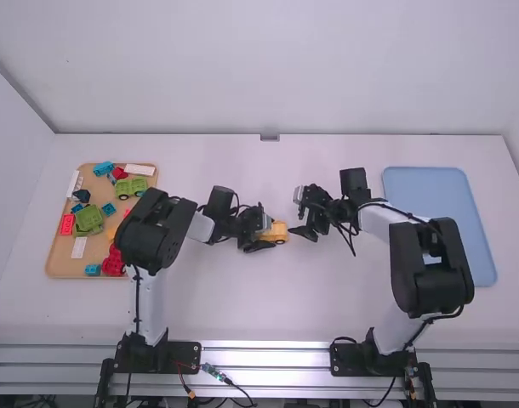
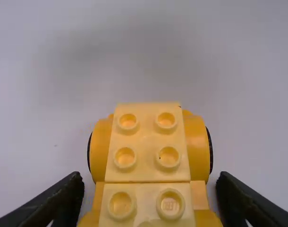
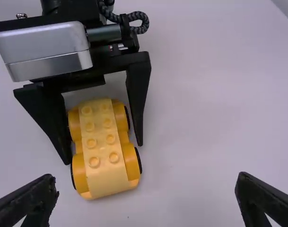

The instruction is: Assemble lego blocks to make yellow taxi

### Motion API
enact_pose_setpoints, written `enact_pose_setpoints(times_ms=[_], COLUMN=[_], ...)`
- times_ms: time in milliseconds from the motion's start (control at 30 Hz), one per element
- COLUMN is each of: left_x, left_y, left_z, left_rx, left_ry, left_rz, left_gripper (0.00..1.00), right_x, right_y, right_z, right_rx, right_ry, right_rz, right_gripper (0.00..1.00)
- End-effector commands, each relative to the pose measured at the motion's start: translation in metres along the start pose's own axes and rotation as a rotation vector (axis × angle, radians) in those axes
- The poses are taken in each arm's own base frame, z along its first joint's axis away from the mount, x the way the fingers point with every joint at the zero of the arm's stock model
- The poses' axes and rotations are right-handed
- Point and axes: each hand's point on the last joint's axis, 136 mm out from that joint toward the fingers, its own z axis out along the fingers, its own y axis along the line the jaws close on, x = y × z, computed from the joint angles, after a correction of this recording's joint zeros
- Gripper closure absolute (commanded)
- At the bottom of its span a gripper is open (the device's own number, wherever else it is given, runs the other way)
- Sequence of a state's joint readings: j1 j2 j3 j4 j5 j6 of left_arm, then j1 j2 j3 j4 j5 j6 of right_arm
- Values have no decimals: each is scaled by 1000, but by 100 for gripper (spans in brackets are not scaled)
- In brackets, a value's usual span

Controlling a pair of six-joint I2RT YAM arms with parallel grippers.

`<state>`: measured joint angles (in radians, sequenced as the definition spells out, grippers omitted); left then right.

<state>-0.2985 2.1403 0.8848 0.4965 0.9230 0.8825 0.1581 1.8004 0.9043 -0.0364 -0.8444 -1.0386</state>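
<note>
Fingers spread, the left gripper [image 1: 266, 234] straddles a yellow car [image 1: 279, 231] on the white table [image 1: 242, 302], partly hiding it from above. Nearby, the right gripper [image 1: 294, 215] stands wide open.

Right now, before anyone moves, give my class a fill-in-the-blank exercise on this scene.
The left gripper has the toy car between its two ____.
The right gripper is ____.
Loose blocks lie in the tray on the ____ arm's side.
The other tray is coloured ____.
Missing words: fingers; open; left; blue.
</note>
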Motion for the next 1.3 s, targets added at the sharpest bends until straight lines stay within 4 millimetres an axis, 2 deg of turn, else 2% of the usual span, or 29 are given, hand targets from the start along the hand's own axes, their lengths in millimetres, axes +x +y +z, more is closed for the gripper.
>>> enact_pose_setpoints(times_ms=[0,200,433,533,567,633,733,800,867,967,1000,1033,1133,1267], left_x=[30,20,-4,-14,-14,-11,-1,14,24,54,67,70,82,85], left_y=[-8,-2,10,22,22,29,32,31,36,58,58,57,58,54], left_z=[4,-14,-50,-80,-81,-106,-137,-166,-182,-230,-246,-251,-279,-301], left_rx=[-9,-20,-61,-124,-128,-191,-267,-332,-388,-594,-652,-672,-862,-895], left_ry=[88,103,112,136,140,204,304,418,491,725,810,836,892,926], left_rz=[-34,-73,-107,-132,-135,-170,-230,-284,-290,-289,-335,-352,-554,-652], left_gripper=[18,0,1,1,1,1,1,1,1,1,1,1,1,1], right_x=[-7,-6,-6,-5,-5,-5,-5,-5,-5,-5,-6,-6,-9,-11], right_y=[-6,-7,-8,-8,-8,-9,-8,-9,-10,-10,-11,-11,-15,-17], right_z=[-4,-5,-5,-6,-6,-6,-6,-6,-6,-6,-6,-6,-6,-6], right_rx=[21,23,28,30,30,32,31,33,35,36,39,39,53,63], right_ry=[-1,-1,-1,3,3,4,4,3,3,2,0,-1,-10,-17], right_rz=[-11,-10,-11,-10,-10,-9,-10,-10,-12,-14,-18,-19,-39,-52], right_gripper=[1,1,1,1,1,0,1,1,1,1,1,1,1,1])
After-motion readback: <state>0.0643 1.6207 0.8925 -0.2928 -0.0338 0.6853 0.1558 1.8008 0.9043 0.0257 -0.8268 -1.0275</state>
